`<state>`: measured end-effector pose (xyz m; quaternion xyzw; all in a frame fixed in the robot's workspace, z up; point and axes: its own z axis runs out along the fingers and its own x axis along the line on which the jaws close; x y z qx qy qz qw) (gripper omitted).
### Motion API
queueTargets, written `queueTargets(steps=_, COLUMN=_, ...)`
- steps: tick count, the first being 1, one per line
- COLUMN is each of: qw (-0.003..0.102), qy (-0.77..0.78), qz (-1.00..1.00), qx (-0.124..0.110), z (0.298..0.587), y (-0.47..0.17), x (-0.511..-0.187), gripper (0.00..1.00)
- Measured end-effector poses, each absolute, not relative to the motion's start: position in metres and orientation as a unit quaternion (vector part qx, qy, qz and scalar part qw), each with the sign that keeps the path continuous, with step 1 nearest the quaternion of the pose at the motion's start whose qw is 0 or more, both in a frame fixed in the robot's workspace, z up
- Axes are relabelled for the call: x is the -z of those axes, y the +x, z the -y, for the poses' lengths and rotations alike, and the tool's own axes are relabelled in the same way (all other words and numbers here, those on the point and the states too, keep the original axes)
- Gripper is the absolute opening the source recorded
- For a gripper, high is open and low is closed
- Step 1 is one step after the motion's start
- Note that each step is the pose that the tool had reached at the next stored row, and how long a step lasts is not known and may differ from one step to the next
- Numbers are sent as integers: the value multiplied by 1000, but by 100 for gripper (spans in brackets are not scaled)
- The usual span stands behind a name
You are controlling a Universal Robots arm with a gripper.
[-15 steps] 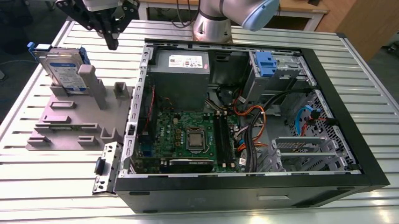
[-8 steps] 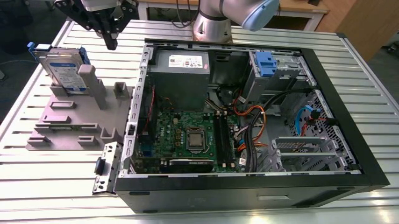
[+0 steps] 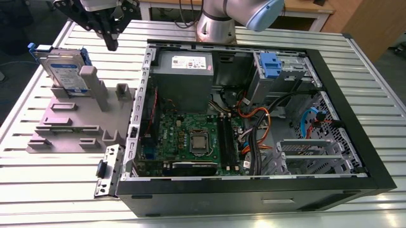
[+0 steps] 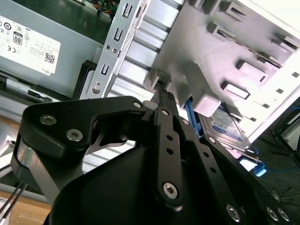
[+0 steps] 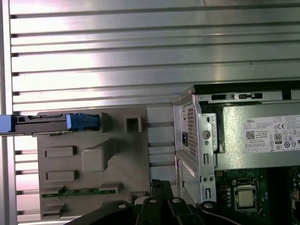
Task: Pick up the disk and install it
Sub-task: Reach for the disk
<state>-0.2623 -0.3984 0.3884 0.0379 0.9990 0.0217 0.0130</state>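
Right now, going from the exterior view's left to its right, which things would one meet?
Silver rectangular disk with blue plastic frame → large grey metal box with white sticker → small blue plastic latch → thin blue cable.

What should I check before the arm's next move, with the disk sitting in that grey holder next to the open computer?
1. Disk stands upright in the grey holder, top edge exposed: ok.
2. Gripper is apart from the disk and carries nothing: ok.
3. Computer case lies open, inside reachable from above: ok.
4. Bay by the blue latch is free for the disk: cannot tell.
5. Cables are out of that bay's way: cannot tell.
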Motion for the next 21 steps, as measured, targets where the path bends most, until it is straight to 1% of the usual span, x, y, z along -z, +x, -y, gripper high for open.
queueTargets(steps=21, qw=13, qy=38, qz=-999, qx=-22, z=398, y=-268, x=-388, gripper=11)
